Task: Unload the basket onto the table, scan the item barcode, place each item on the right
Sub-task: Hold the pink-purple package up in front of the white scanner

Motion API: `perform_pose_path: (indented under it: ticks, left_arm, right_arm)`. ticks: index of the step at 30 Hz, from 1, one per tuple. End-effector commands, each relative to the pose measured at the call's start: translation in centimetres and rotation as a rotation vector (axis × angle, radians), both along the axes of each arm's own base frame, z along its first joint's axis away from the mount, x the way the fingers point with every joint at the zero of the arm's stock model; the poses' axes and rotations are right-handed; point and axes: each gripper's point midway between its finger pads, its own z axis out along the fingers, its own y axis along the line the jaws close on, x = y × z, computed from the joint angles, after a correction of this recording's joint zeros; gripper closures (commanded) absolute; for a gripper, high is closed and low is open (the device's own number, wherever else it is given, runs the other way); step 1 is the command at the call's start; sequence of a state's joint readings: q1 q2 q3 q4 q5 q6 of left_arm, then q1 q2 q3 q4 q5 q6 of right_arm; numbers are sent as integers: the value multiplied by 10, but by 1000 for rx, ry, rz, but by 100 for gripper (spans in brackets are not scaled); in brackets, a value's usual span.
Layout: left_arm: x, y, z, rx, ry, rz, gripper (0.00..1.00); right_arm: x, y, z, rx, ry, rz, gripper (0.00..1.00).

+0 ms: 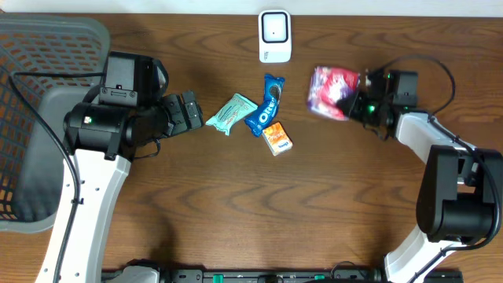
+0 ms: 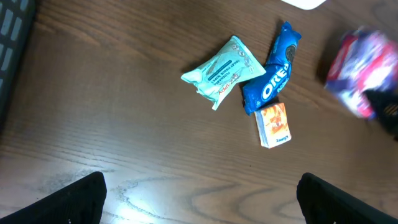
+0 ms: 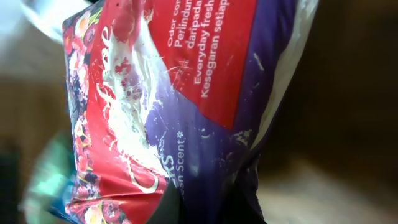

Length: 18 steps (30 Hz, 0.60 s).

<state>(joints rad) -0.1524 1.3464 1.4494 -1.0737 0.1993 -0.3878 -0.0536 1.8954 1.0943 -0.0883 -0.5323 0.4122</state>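
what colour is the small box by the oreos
The small box is orange, clearest in the left wrist view.

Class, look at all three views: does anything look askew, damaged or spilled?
Nothing is spilled. The red and purple pouch, clamped in the right tool, is creased and scuffed white. The Oreo pack, teal packet and orange box lie at odd angles, bunched together.

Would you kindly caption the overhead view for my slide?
Right fingers hold a red-purple packet near the white scanner; Oreo pack lies nearby.
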Motion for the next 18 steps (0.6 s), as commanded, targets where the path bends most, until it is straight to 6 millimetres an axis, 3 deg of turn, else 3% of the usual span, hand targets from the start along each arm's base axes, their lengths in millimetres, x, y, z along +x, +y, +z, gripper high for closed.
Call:
perform_pose_path:
  ticks: [1, 5, 10, 14, 18]
  left_arm:
    - [1, 3, 2, 14, -7, -3, 2]
    - [1, 3, 2, 14, -7, -3, 2]
    - [1, 3, 2, 14, -7, -3, 2]
    - [1, 3, 2, 14, -7, -3, 2]
    - [1, 3, 2, 14, -8, -3, 2]
  right_arm:
    - [35, 28, 70, 140, -139, -34, 99]
    - [58, 52, 99, 182, -254, -117, 99]
    - [74, 80, 122, 130, -371, -233, 99]
    - [91, 109, 146, 119, -437, -235, 99]
    - [121, 129, 150, 118, -419, -211, 99]
